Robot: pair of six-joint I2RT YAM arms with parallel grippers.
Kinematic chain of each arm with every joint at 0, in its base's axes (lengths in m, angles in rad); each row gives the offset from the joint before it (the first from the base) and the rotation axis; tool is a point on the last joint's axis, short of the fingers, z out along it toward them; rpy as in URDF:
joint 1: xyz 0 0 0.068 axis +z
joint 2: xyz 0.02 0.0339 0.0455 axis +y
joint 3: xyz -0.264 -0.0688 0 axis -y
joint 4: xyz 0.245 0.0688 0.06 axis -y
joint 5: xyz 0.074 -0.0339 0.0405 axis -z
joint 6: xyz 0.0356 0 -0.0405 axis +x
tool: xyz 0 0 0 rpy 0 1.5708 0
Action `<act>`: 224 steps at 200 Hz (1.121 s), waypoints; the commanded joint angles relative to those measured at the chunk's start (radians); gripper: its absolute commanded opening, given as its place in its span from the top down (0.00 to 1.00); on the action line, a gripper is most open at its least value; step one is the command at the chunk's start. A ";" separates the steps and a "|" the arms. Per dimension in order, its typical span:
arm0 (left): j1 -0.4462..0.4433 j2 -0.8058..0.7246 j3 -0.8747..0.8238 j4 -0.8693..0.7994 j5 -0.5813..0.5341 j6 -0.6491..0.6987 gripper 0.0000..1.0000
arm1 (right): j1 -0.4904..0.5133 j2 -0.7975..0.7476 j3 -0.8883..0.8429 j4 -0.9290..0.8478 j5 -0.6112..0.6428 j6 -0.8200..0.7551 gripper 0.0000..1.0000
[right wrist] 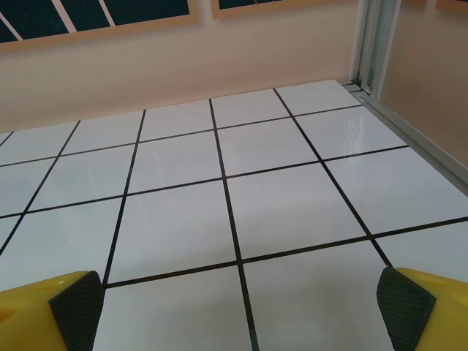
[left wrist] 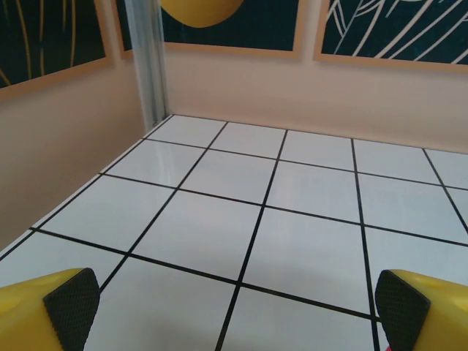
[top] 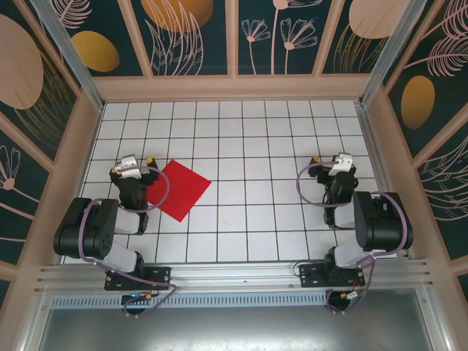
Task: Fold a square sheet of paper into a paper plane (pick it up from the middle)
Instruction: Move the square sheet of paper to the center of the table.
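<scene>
Red square sheet of paper [top: 178,189]: flat, just right of left gripper [top: 131,164] (wide, empty) | right gripper [top: 333,161]: wide, empty, near right wall [top: 384,150] | tiled table [top: 248,146]: open between.

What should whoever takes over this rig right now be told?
Left gripper: open, empty, low over the table on its left side.
Right gripper: open, empty, over the right side, far from the paper.
The square sheet of paper: lies flat and unfolded, turned like a diamond, just right of the left gripper.
Done: nothing; no fold shows and the sheet is not picked up.
Left: pick the sheet up from its middle, then make every fold of the plane.
</scene>
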 commanded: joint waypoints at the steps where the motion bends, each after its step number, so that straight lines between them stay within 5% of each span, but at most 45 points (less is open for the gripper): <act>1: 0.007 -0.003 0.020 0.026 0.047 0.017 0.01 | 0.002 0.004 0.003 0.053 0.008 0.019 0.01; 224: 0.014 -0.004 0.021 0.024 0.063 0.013 0.01 | -0.005 0.003 0.004 0.048 -0.024 0.016 0.01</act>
